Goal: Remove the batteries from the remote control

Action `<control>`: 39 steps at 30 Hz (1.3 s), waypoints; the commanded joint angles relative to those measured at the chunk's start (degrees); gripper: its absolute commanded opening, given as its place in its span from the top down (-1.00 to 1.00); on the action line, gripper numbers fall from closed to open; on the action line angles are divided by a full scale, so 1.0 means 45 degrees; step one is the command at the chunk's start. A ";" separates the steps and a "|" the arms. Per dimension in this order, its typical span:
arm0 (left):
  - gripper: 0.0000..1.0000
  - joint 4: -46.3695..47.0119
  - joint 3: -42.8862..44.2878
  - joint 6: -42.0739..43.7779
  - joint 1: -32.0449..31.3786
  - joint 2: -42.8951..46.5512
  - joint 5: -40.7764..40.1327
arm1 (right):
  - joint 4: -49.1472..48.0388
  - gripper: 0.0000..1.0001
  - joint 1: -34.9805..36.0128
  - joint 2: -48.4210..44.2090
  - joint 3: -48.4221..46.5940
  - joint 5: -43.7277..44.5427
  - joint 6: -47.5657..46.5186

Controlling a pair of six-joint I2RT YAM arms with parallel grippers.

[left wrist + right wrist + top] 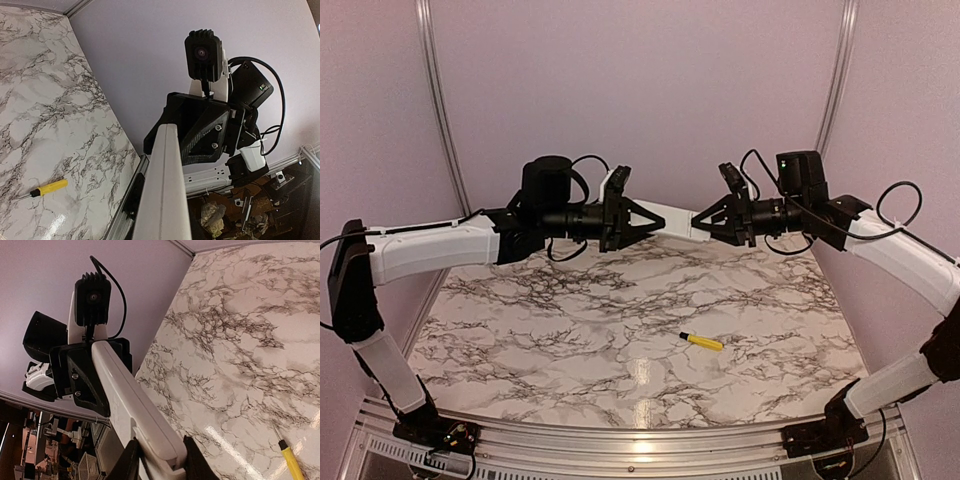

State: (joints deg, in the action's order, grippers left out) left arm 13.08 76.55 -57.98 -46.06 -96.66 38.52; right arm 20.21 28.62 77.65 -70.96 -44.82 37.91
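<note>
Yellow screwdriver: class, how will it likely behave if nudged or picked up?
The screwdriver looks round-handled, so it would probably roll on the glossy tabletop. It seems small and slim, so likely light and stiff, though awkward to pinch lying flat.

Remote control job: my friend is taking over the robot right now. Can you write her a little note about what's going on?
Left gripper: shut on one end of the remote control.
Right gripper: closed on the other end.
Where things are: the remote control is held in the air between both arms, above the table. A yellow screwdriver lies on the table, nearer the right arm.
Done: remote control picked up. No batteries show in any view.
Left: get the batteries out.
</note>
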 commanded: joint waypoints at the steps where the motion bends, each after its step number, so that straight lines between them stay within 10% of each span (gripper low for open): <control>1: 1.00 0.1350 0.0022 -0.0473 -0.0115 0.0596 -0.0209 | 0.0275 0.55 0.0144 -0.0040 0.0163 0.0157 -0.0402; 13: 1.00 0.0865 -0.0185 -0.0172 -0.0096 0.1009 -0.0396 | 0.0759 0.04 0.0144 0.0020 0.0051 0.0240 -0.0601; 31: 1.00 -0.0023 -0.0091 0.0313 -0.0096 0.1126 -0.0563 | 0.1165 -0.01 0.0144 -0.0028 -0.0013 0.0233 -0.0805; 39: 1.00 -0.0186 -0.0360 0.0440 -0.0096 0.1341 -0.0710 | 0.0983 0.37 0.0144 -0.0049 -0.0080 -0.0086 -0.0630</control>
State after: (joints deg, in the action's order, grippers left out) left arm 10.33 75.31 -57.41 -46.46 -94.45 35.48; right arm 23.18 29.02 77.65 -70.76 -45.10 35.33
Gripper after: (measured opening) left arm 0.161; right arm 0.361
